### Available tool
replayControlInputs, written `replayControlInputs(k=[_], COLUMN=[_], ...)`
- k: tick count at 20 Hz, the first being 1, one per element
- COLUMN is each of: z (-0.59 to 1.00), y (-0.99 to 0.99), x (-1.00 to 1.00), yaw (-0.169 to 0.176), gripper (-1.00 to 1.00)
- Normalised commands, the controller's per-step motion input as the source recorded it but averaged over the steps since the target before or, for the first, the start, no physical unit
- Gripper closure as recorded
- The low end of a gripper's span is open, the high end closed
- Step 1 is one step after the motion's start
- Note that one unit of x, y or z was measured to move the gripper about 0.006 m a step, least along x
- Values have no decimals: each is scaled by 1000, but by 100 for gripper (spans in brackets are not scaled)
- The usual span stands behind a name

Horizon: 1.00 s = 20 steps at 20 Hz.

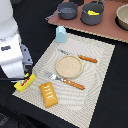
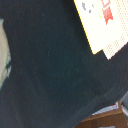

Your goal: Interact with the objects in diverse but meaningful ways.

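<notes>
We see a dark table [image 1: 115,85] carrying a pale woven placemat [image 1: 100,57] and, at the far edge, a brown board [image 1: 107,27]. The white robot arm [image 1: 10,45] stands at the exterior view's left, over the near-left corner of the placemat. Its gripper sits behind the arm body in that view and does not appear in the wrist view, so we cannot tell whether the fingers are spread or closed.

Just beside the arm lies the yellow red-labelled box [image 1: 24,82], flat and slanted, partly on the corner of the placemat. In the wrist view we find the same box [image 2: 102,20] resting over the placemat corner [image 2: 116,47], with bare dark table filling most of the picture.

The orange-brown scored bread block [image 1: 48,94] lies flat near the front edge of the placemat, just to the exterior view's right of the box and apart from it. The round tan plate [image 1: 68,66] sits at the middle of the placemat, with an orange-handled fork [image 1: 67,81] on its near side and an orange-handled knife [image 1: 80,56] on its far side. The small carton [image 1: 60,34], pale blue here, stands upright at the far-left edge of the placemat.

On the brown board we note a grey pot [image 1: 67,10] and a second grey pot [image 1: 93,13] holding something yellow.
</notes>
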Motion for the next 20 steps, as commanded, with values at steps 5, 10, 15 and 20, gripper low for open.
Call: replayControlInputs(k=[5, 10, 15, 20], z=[-47, -93, -141, -159], y=[-109, -138, -138, -111], x=[306, 277, 265, 211], yaw=[0, 0, 0, 0], gripper=[-100, -100, -100, -100])
